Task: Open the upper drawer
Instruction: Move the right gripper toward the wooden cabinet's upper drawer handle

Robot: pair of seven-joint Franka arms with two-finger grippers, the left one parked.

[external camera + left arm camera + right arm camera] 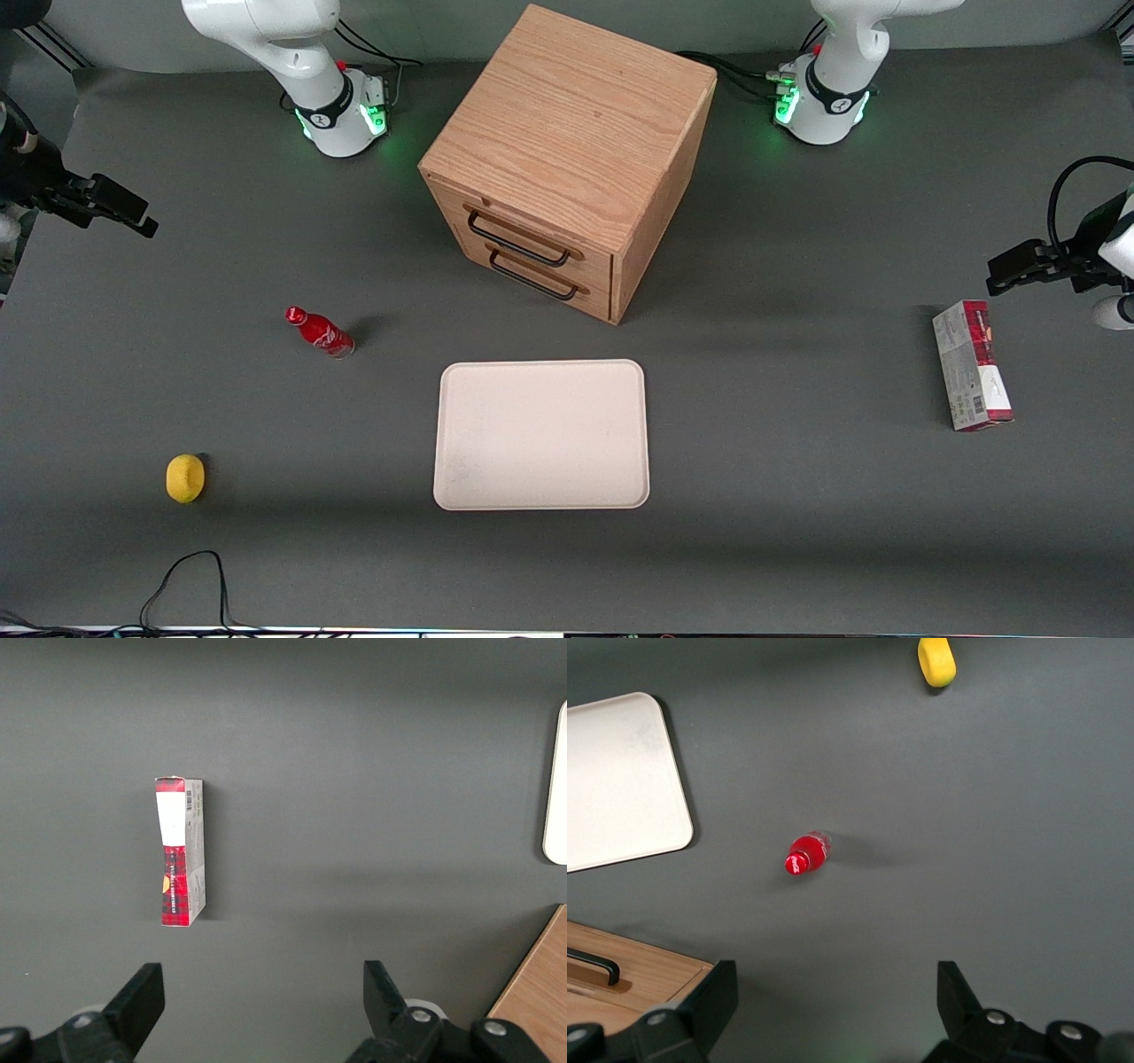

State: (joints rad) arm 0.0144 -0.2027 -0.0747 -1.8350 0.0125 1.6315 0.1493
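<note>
Two drawers: cube-shaped light oak cabinet point(576, 142) stood mid-table, its front turned toward the working arm's end; upper drawer point(523, 232) sat above the lower drawer point(540, 276), both looked flush and closed
Upper handle: thin black bar handle point(518, 239), just above its twin on the lower drawer
Gripper: right arm's black two-finger gripper point(115, 208) hung high at the working arm's end, well apart from the cabinet; fingers point(709, 1005) spread wide, nothing between them
Step in hand: approach not yet made, by my reading
Doing it well: line up square to the drawer front, close on the higher bar near its middle, pull straight out along the runners
Hazard: red bottle point(321, 332) lay near the likely path
Labels: bottle print and red-and-grey carton point(971, 377) text not legible
</note>
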